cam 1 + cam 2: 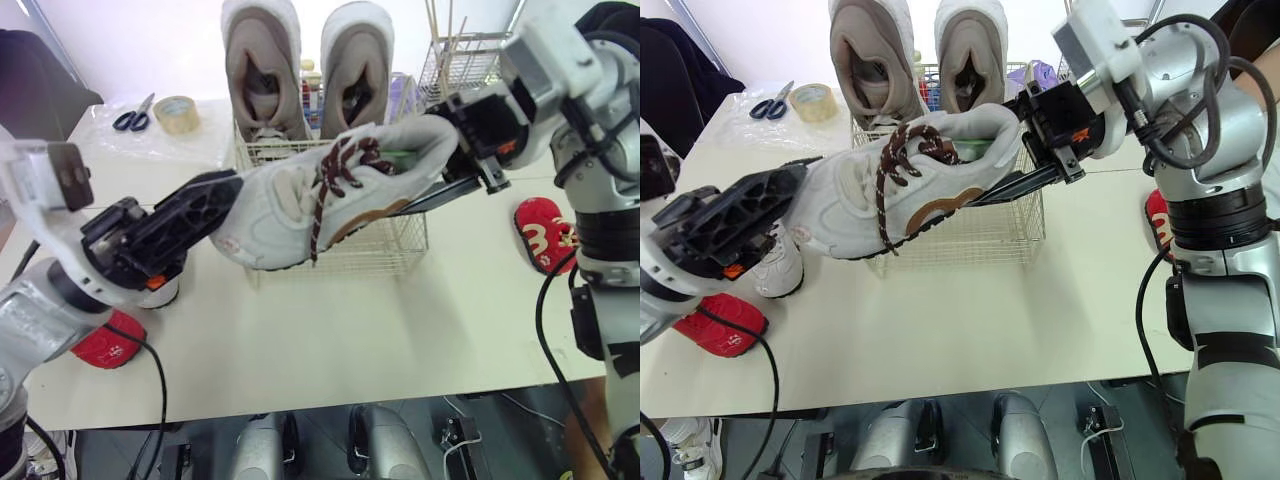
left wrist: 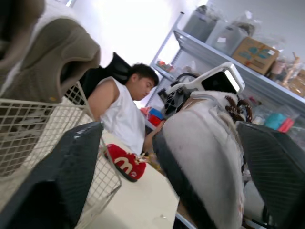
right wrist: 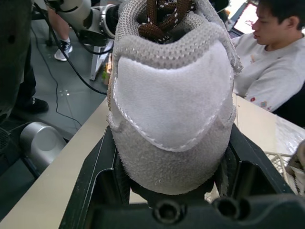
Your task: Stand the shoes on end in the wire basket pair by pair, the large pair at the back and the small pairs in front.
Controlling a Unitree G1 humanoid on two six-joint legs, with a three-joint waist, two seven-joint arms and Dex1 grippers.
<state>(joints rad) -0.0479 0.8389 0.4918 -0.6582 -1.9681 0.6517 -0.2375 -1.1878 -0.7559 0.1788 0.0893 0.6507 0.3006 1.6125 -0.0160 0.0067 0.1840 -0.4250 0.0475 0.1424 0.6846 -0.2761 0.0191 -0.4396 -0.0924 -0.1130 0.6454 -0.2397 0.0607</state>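
White shoe point(image 1: 330, 195) is up in the air in front of the wire basket point(image 1: 400, 245), lying sideways with its toe left and heel right. Right tool point(image 3: 171, 136) is clenched on the heel. Left tool point(image 2: 169, 143) is spread around the toe, with one finger point(image 2: 62, 171) clear of the sole. Big beige pair point(image 1: 262, 65) stands on end at the far side of the basket. On the table point(image 1: 400, 330): small white shoe point(image 1: 775, 265) and red slipper point(image 1: 105, 340) near left, another red slipper point(image 1: 540, 235) right, tape point(image 1: 175, 112) and scissors point(image 1: 133, 117) far left.

2 large shoes point(image 1: 262, 70) fill the wire basket's point(image 1: 390, 245) back; the white shoe point(image 1: 300, 205) overhangs its open front.
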